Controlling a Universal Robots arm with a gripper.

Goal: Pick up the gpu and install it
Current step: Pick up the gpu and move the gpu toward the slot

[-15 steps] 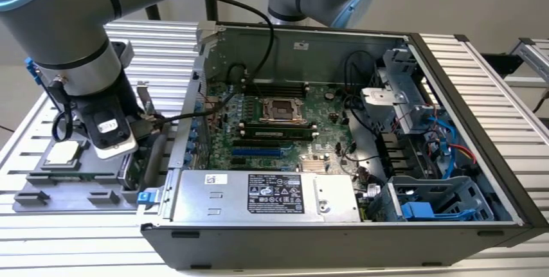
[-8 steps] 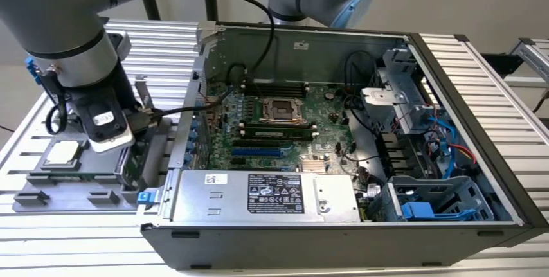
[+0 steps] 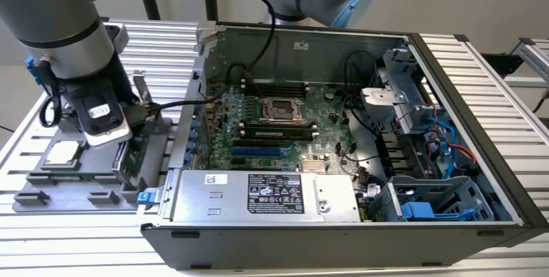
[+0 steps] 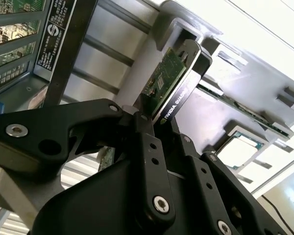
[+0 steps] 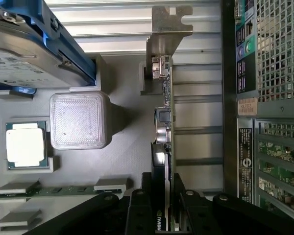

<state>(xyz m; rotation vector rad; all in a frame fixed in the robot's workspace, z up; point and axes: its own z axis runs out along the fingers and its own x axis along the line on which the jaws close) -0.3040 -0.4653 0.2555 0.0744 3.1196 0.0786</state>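
gpu (image 5: 164, 122) stands on edge in the grey tray (image 5: 127, 147), at its edge beside the computer case (image 5: 264, 63); we see our gripper (image 5: 162, 200) clamping it.

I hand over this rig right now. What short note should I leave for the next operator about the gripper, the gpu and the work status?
The gripper is down at the parts tray, at the exterior view's left of the open case; jaws shut on the gpu.
The gpu stands on edge in its tray slot, bracket end seated, not lifted.
Done: approach and grasp.
Left: lift-out and the install in the case.
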